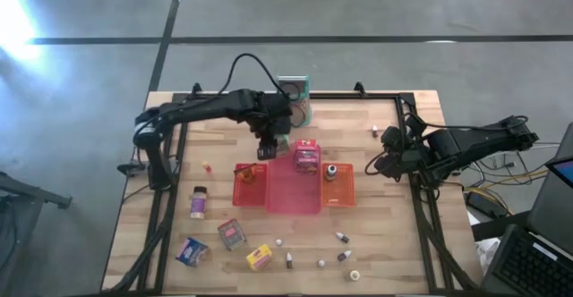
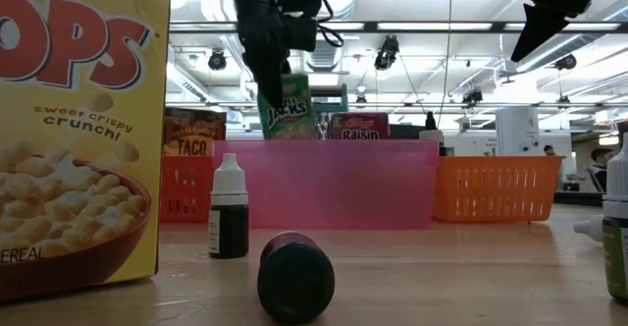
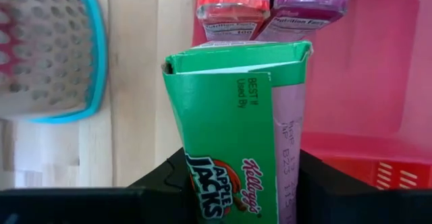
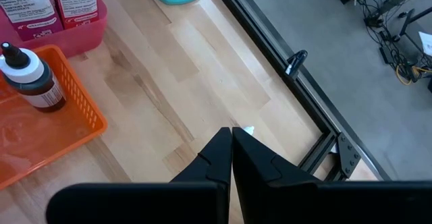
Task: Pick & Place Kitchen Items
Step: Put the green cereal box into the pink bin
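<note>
Wood planks are forming the table point(image 1: 376, 243), which is standing on a grey floor, and the near strip is carrying most of the loose kitchen items: a blue box point(image 1: 191, 251), a red box point(image 1: 232, 233) and a yellow box point(image 1: 260, 258) toward the left, then five tiny bottles point(image 1: 341, 237) and a small white roll point(image 1: 354, 275) scattered to the right, with a capped jar point(image 1: 198, 202) lying farther back on the left. Across the middle, three trays are sitting side by side: a red tray point(image 1: 250, 183) holding an orange packet, a pink tray point(image 1: 293, 190) holding two small boxes point(image 1: 307, 156) at its far end, and an orange tray point(image 1: 337, 188) holding one dark bottle point(image 4: 30, 77) with a white cap. Over the gap between the red and pink trays the left gripper point(image 1: 266, 140) is hanging, its fingers clamping a green Apple Jacks box point(image 3: 233, 150) upright and clear of the table. Off to the right, the right gripper point(image 4: 231, 143) is hovering by the table's edge with its fingers pressed together on nothing. At the far edge a teal-rimmed mesh holder point(image 1: 300, 96) is partly hiding behind the left arm, so its contents are hard to make out. One more tiny item point(image 1: 375, 131) is lying far right, too small to identify.
</note>
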Robot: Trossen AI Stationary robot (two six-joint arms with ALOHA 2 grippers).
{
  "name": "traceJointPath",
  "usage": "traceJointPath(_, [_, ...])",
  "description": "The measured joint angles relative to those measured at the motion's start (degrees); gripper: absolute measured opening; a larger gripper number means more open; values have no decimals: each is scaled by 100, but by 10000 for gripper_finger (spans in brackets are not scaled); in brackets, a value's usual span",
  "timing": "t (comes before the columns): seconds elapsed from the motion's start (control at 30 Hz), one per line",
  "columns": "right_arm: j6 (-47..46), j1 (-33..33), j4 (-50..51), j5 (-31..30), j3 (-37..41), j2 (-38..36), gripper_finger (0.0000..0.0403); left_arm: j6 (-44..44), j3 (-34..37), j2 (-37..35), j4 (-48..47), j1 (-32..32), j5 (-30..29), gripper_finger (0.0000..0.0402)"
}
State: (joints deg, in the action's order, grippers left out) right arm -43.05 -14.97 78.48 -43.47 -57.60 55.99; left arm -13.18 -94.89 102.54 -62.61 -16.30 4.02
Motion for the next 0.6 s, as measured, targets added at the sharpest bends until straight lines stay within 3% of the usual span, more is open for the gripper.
traceJointPath(0.37, [0, 0, 0, 0, 0, 0, 8, -163, 4, 329, 238, 141, -8, 147])
traceJointPath(0.6, [0, 1, 0, -1, 0, 0, 8, -334, 42, 470, 288, 149, -320, 147])
